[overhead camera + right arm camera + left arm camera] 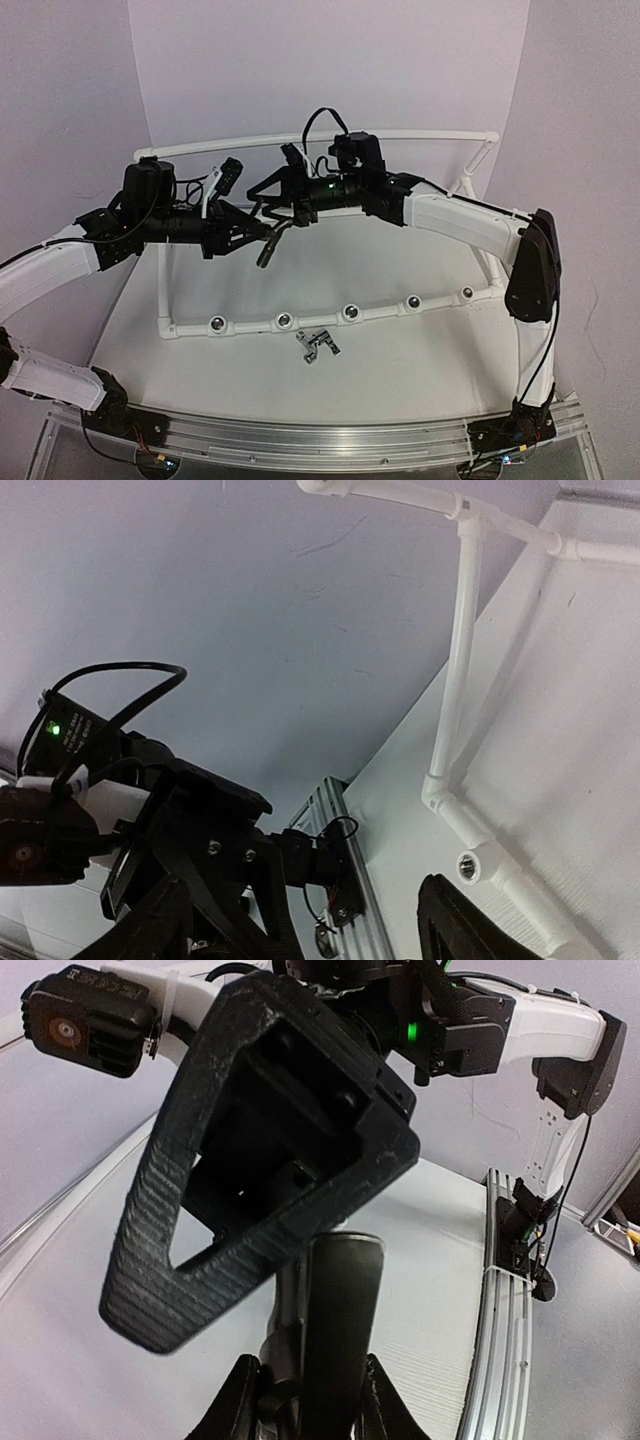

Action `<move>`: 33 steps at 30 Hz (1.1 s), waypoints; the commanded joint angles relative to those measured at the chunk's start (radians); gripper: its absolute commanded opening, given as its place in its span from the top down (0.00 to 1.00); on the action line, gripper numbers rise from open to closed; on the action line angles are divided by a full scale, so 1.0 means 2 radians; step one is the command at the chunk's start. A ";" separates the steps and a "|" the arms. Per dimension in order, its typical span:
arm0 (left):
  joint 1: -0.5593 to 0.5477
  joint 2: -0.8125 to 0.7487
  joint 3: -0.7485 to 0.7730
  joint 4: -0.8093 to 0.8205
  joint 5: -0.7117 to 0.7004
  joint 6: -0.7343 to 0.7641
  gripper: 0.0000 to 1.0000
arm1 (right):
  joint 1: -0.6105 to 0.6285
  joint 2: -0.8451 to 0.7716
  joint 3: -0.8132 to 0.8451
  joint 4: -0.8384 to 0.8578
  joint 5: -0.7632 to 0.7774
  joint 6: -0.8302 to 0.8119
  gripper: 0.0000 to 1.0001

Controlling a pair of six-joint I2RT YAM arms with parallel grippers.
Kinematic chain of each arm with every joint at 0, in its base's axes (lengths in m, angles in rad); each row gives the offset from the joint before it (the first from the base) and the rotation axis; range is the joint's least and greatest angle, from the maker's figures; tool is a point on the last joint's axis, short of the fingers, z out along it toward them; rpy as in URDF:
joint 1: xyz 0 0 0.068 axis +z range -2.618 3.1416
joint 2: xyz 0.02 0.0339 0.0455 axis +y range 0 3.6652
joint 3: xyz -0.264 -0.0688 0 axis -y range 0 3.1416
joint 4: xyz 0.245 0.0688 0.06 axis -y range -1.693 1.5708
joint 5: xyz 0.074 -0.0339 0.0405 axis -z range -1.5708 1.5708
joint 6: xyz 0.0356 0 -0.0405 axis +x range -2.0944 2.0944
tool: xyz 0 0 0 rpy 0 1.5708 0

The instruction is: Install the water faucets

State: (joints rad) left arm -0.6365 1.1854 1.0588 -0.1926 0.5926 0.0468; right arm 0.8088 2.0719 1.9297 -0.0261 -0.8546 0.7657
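Left jaws: pressed onto the dark round stem of one faucet [340, 1310], holding it aloft above the tabletop [420, 360].
Right jaws: spread wide and empty, just beside the left pair, likely for a mid-air hand-over and a better grip.
Held faucet: dark grey, smooth, with its lever arm in sight.
Second faucet [318, 344]: lying on the tabletop just in front of the white pipe frame [380, 309] and its silver-ringed sockets [350, 313], probably awaiting its turn.
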 commanded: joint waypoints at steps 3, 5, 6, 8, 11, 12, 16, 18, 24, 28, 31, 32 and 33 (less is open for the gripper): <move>-0.002 -0.004 0.030 0.003 0.027 -0.027 1.00 | -0.069 -0.049 0.003 0.025 -0.094 -0.123 0.02; -0.001 0.000 0.037 -0.005 0.037 -0.044 1.00 | -0.105 -0.068 -0.009 0.021 -0.120 -0.154 0.02; -0.002 0.002 0.040 -0.009 0.042 -0.049 1.00 | -0.125 -0.077 -0.012 0.018 -0.133 -0.162 0.02; -0.002 0.003 0.043 -0.013 0.055 -0.057 1.00 | -0.153 -0.083 -0.006 0.017 -0.195 -0.174 0.02; -0.002 0.004 0.044 -0.015 0.067 -0.069 1.00 | -0.172 -0.099 0.008 0.013 -0.239 -0.178 0.02; -0.002 0.004 0.045 -0.017 0.074 -0.072 1.00 | -0.173 -0.111 0.006 0.013 -0.239 -0.186 0.02; -0.002 0.006 0.059 -0.028 0.096 -0.080 1.00 | -0.169 -0.129 0.004 -0.004 -0.251 -0.180 0.02; -0.002 0.007 0.065 -0.035 0.099 -0.080 1.00 | -0.167 -0.123 0.005 -0.017 -0.246 -0.172 0.02; -0.001 0.005 0.063 -0.044 0.083 -0.079 1.00 | -0.117 -0.085 0.093 -0.336 0.005 -0.398 0.02; -0.001 0.003 0.059 -0.048 0.073 -0.079 1.00 | -0.087 -0.145 0.028 -0.334 0.118 -0.512 0.02; -0.001 0.009 0.065 -0.054 0.089 -0.076 1.00 | -0.074 -0.190 -0.025 -0.341 0.107 -0.629 0.02; -0.001 0.015 0.071 -0.060 0.099 -0.075 1.00 | -0.074 -0.187 -0.021 -0.369 0.102 -0.651 0.02; -0.001 0.020 0.076 -0.066 0.108 -0.075 1.00 | -0.075 -0.179 -0.014 -0.392 0.095 -0.670 0.02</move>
State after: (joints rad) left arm -0.6361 1.2066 1.1389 -0.3170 0.7430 -0.1056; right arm 0.6522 1.7927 1.8938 -0.6569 -0.7338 -0.2514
